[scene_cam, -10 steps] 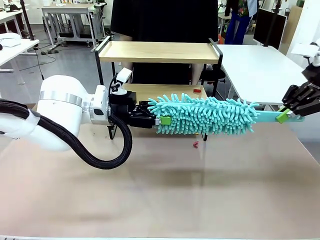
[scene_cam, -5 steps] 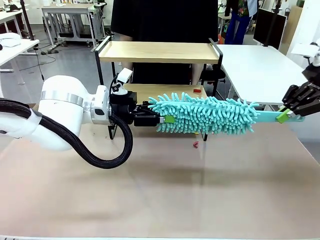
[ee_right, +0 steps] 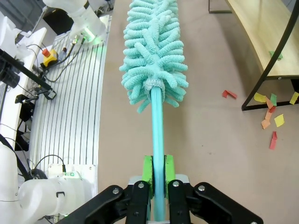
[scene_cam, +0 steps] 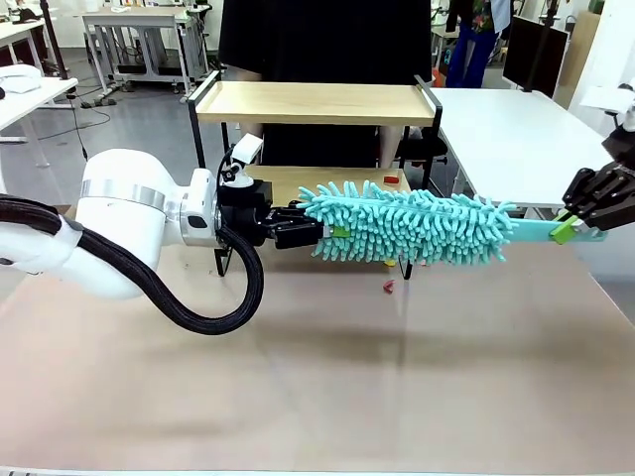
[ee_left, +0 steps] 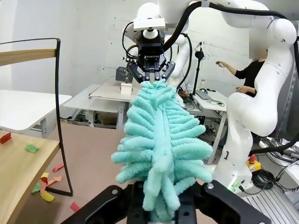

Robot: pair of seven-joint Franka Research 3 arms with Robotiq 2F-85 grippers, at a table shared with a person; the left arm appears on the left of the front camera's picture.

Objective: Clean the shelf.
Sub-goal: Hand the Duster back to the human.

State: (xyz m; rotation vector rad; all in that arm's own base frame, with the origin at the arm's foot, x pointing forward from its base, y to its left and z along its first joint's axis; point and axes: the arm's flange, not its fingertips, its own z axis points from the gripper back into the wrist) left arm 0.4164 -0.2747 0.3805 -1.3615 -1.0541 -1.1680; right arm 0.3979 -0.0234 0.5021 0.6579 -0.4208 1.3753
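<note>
Spanning the front view, a teal duster (scene_cam: 412,226) hangs level before the shelf (scene_cam: 316,102), which stands on the brown surface (scene_cam: 317,377) ahead of a person. Left tool (scene_cam: 332,234) pinches its fluffy tip; right tool (scene_cam: 568,228) pinches its handle.

Left wrist view: fingers pressed into the fluff; paper scraps (ee_left: 44,184) lie by the shelf.

Right wrist view: green pads (ee_right: 148,173) clamp the handle.

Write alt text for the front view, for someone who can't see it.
Two grippers hold a teal duster level above the table: left gripper at its tip, right gripper on its handle. Behind it stands the shelf.
</note>
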